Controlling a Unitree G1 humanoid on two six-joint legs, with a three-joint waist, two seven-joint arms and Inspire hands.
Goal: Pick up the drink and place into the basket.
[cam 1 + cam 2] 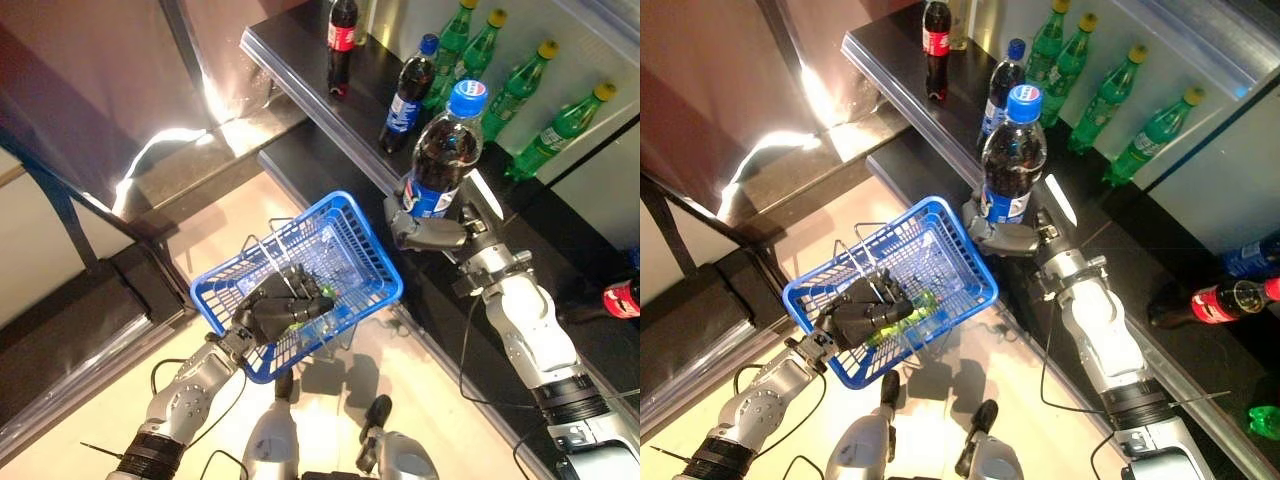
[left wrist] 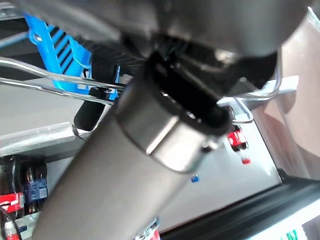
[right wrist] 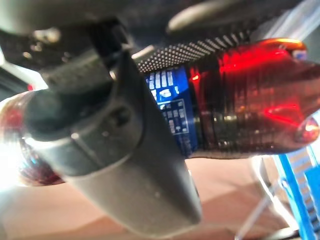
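From the left eye view, the right hand (image 1: 432, 232) is curled round the lower part of a cola bottle (image 1: 440, 152) with a blue cap and blue label, holding it upright in the air just beside the far corner of the blue basket (image 1: 372, 262). The left hand (image 1: 280, 303) is closed on the basket's wire handles, carrying it above the floor. A green item (image 1: 322, 292) lies inside the basket, partly behind the fingers. On the dark shelf (image 1: 300, 60) stand a red-label cola bottle (image 1: 341, 40), a second blue-label bottle (image 1: 408, 95) and a row of green bottles (image 1: 520, 90) with yellow caps.

The right eye view adds another red-label bottle (image 1: 1220, 300) lying on the lower shelf, well apart from the hand.

The left wrist view shows the wire handles (image 2: 60, 75) passing under the dark hand.

In the right wrist view the thumb crosses the held bottle's blue label; its print is too blurred to read.
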